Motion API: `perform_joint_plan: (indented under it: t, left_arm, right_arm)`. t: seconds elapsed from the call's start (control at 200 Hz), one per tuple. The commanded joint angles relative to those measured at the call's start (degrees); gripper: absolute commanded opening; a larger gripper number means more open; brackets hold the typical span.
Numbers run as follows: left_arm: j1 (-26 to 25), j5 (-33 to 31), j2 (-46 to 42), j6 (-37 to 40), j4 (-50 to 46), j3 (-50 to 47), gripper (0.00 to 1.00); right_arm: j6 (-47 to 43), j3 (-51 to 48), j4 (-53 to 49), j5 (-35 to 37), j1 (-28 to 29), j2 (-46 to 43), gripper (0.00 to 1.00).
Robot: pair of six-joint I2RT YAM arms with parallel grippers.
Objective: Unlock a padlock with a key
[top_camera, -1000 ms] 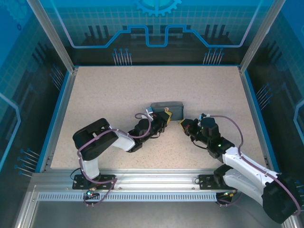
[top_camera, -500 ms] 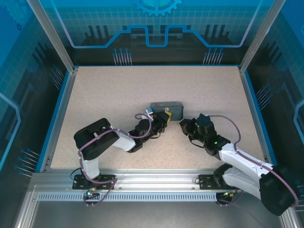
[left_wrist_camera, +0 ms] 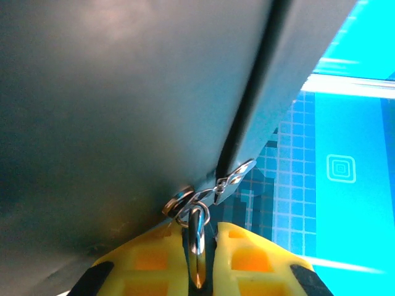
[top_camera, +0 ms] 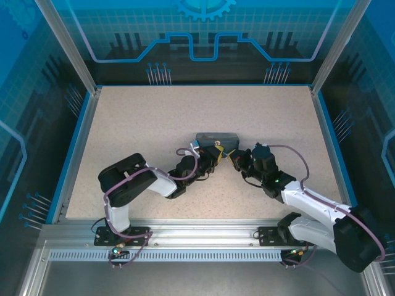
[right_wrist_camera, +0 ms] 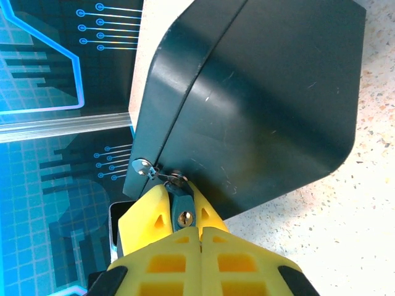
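Note:
The padlock (right_wrist_camera: 184,206) is a small dark teal body with a brass keyhole facing the right wrist camera. It hangs from the silver hasp (right_wrist_camera: 143,166) of the dark box (right_wrist_camera: 259,105). My left gripper (left_wrist_camera: 199,231) is shut on the padlock, whose silver shackle (left_wrist_camera: 197,246) shows between its yellow fingers (right_wrist_camera: 143,209). My right gripper (right_wrist_camera: 199,231) is shut, its fingertips just below the keyhole. The key is hidden from view. From above, the left gripper (top_camera: 217,150) and the right gripper (top_camera: 235,159) meet at the box's (top_camera: 216,138) front edge, just right of centre.
The speckled table (top_camera: 154,117) stretches open behind and to the left of the box. Blue walls and an aluminium frame (top_camera: 80,142) border it. Purple cables (top_camera: 302,163) loop over both arms.
My right gripper has moved left and slightly forward, closing in on the padlock and the left gripper. The left arm has hardly moved.

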Motion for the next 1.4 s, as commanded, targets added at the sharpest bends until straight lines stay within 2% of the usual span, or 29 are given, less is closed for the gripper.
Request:
perform_joint_plan:
  t: [0.0, 1.396]
  left_arm:
    - [-0.43, -1.41, 0.29, -1.41, 5.79, 1.47, 0.0]
    - [-1.2, -0.87, 1.55, -2.4, 6.76, 1.72, 0.0]
  right_arm:
    - [-0.21, 1.01, 1.34, 1.7, 1.13, 0.16, 0.0]
    - [-2.04, 2.09, 0.77, 2.57, -0.15, 0.86, 0.0]
